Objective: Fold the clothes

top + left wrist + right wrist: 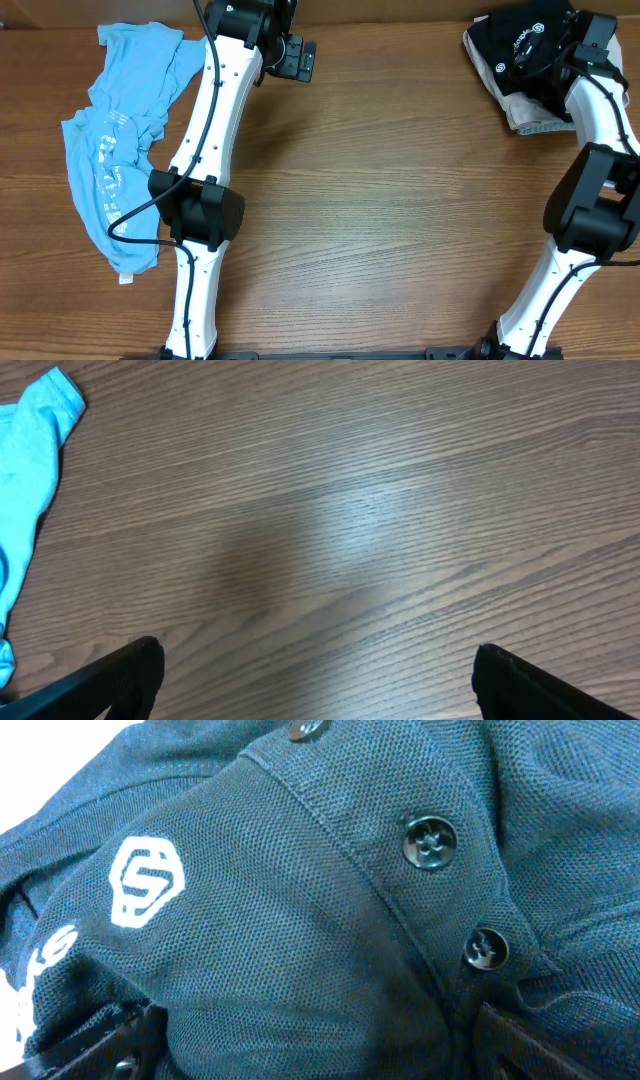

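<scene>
1. You have a broad bare stretch of table [400,200] between the two arms.
2. The left arm [205,150] runs from the near edge to the far edge, and the light-blue tee [110,160] lies crumpled just beside it on its left.
3. Under the left gripper [318,655], jaws wide, you find only bare wood.
4. The black shirt [500,40] fills the far right corner. The right gripper [315,1020] sits in it, with fabric between its spread jaws.
5. The right arm [600,210] blocks the right edge.

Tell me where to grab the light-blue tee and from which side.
Probably the upper corner of the light-blue tee nearest the left gripper, approached from the middle of the table: that edge lies exposed, while the centre is bunched.
</scene>
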You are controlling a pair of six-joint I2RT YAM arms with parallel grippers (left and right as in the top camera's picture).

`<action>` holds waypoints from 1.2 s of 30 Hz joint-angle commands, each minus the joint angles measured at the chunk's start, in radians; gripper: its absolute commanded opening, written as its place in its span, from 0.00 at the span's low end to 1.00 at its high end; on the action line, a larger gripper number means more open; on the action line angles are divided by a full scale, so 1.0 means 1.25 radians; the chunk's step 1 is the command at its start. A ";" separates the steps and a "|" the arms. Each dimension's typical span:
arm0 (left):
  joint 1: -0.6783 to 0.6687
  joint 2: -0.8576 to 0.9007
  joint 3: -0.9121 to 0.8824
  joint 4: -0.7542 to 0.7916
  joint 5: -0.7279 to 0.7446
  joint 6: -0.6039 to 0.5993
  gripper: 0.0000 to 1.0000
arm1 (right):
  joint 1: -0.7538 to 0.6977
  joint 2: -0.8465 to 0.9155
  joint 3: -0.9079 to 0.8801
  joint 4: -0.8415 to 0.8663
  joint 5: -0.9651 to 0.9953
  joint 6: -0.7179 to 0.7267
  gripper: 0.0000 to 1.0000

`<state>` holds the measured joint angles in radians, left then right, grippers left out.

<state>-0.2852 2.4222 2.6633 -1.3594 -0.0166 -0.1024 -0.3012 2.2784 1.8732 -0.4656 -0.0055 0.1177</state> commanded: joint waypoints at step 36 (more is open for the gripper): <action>0.003 -0.005 -0.004 0.006 0.020 -0.017 1.00 | -0.010 -0.354 1.003 -0.982 -0.229 0.059 1.00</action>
<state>-0.2852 2.4222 2.6633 -1.3533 -0.0040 -0.1062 -0.3191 1.9545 3.1146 -1.6958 -0.2562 0.1734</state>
